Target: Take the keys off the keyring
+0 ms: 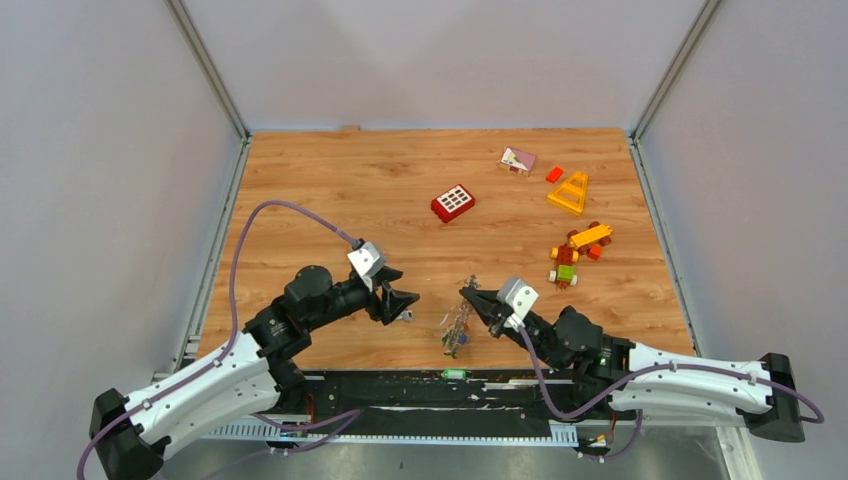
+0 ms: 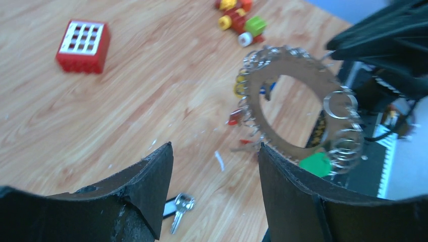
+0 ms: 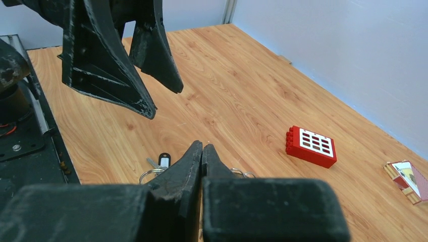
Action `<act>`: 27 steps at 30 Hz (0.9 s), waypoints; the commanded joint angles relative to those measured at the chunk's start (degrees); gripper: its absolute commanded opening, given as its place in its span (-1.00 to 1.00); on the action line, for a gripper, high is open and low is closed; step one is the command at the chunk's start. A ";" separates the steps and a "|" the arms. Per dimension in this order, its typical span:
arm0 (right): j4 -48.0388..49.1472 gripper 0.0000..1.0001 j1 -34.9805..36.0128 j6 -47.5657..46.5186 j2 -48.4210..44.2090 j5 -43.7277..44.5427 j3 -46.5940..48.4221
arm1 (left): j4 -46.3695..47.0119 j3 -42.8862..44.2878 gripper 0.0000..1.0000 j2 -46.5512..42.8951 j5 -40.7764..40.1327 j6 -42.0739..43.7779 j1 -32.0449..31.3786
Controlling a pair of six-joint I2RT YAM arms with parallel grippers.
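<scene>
The keyring point(image 2: 298, 108) is a grey ring fringed with small keys point(image 2: 241, 85) and wire loops. It hangs upright above the table, and my right gripper point(image 1: 468, 294) is shut on its top edge. In the right wrist view the shut fingertips point(image 3: 202, 146) hide most of the ring; only small loops point(image 3: 243, 174) show beside them. My left gripper point(image 2: 216, 148) is open with nothing between its fingers, just left of the ring. One loose silver key point(image 2: 180, 204) with a black-framed tag lies on the wood under it, also seen as the loose key point(image 1: 405, 317).
A red brick point(image 1: 453, 203) with a white grid lies mid-table. A brick toy car point(image 1: 575, 255), a yellow triangle piece point(image 1: 569, 192), a small orange brick point(image 1: 554, 174) and a pink-white block point(image 1: 517, 160) sit at the back right. The black base strip point(image 1: 400, 390) runs along the near edge.
</scene>
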 commanded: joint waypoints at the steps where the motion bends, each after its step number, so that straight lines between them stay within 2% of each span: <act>1: 0.03 -1.00 -0.31 -3.53 -3.00 -4.94 3.48 | 13.53 -3.75 0.39 -3.95 10.50 1.55 0.24; 4: -2.07 -1.00 -0.31 -4.80 -3.58 -7.26 4.61 | 17.86 -5.50 0.30 -5.09 14.95 1.39 0.24; 8: -2.28 -1.00 -0.33 -5.10 -3.59 -8.67 5.22 | 22.66 -6.05 0.05 -4.33 22.54 0.01 0.22; 14: -2.42 -1.00 -0.39 -5.16 -3.15 -9.20 6.15 | 34.25 -8.67 -0.19 -1.71 31.72 -6.42 0.08; 19: -3.21 -1.00 -0.40 -5.72 -3.41 -9.58 7.07 | 31.50 -10.06 -0.19 -1.55 28.70 -4.23 -2.04; 27: -6.39 -1.00 -0.46 -9.49 -5.94 -15.28 7.68 | 34.72 -13.32 -0.20 -2.90 27.17 -4.97 -3.28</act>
